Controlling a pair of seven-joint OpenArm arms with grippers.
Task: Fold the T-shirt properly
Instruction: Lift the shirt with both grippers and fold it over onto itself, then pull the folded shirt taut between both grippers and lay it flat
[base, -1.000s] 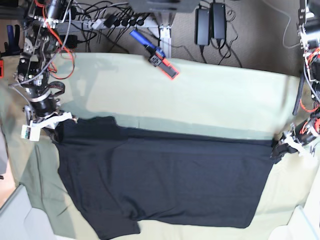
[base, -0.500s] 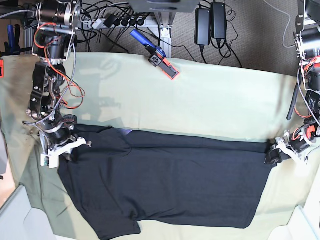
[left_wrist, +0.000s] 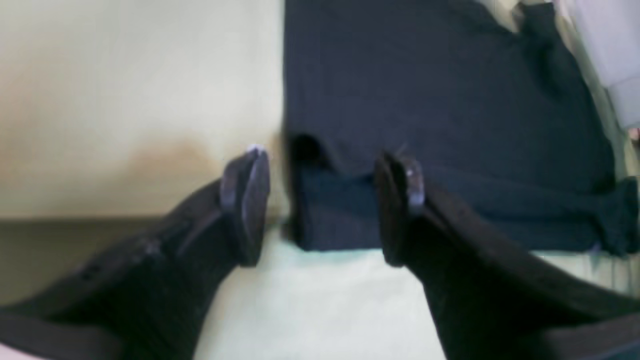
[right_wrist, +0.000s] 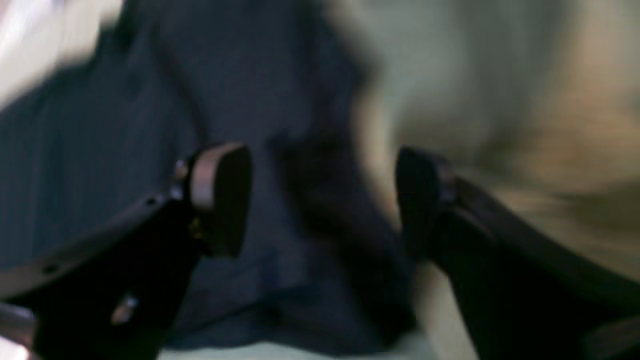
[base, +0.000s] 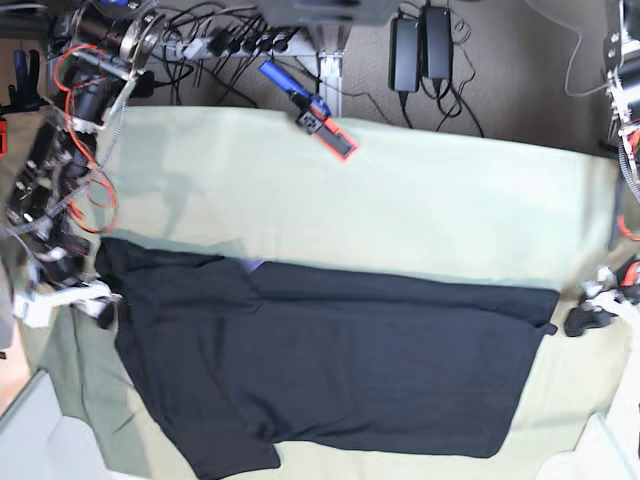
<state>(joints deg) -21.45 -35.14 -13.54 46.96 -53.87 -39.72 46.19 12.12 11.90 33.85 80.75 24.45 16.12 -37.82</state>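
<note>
The black T-shirt (base: 330, 370) lies flat on the pale green cloth (base: 400, 200), plain side up, with its upper part folded into a long straight band. In the base view my right gripper (base: 85, 300) sits at the shirt's left end. My left gripper (base: 590, 315) is just off the right end. In the left wrist view the left gripper (left_wrist: 327, 170) is open above a corner of the T-shirt (left_wrist: 425, 90), holding nothing. The right wrist view is blurred: the right gripper (right_wrist: 320, 175) is open over the T-shirt (right_wrist: 100, 125).
A blue and orange tool (base: 312, 110) lies at the cloth's far edge. Power bricks (base: 420, 45) and cables sit on the floor behind. White panels stand at the near right corner (base: 610, 450) and near left corner (base: 40, 430).
Both grippers have opened and let go of the shirt's ends. Each has drawn outward, away from the shirt. The folded edge has settled on the cloth.
</note>
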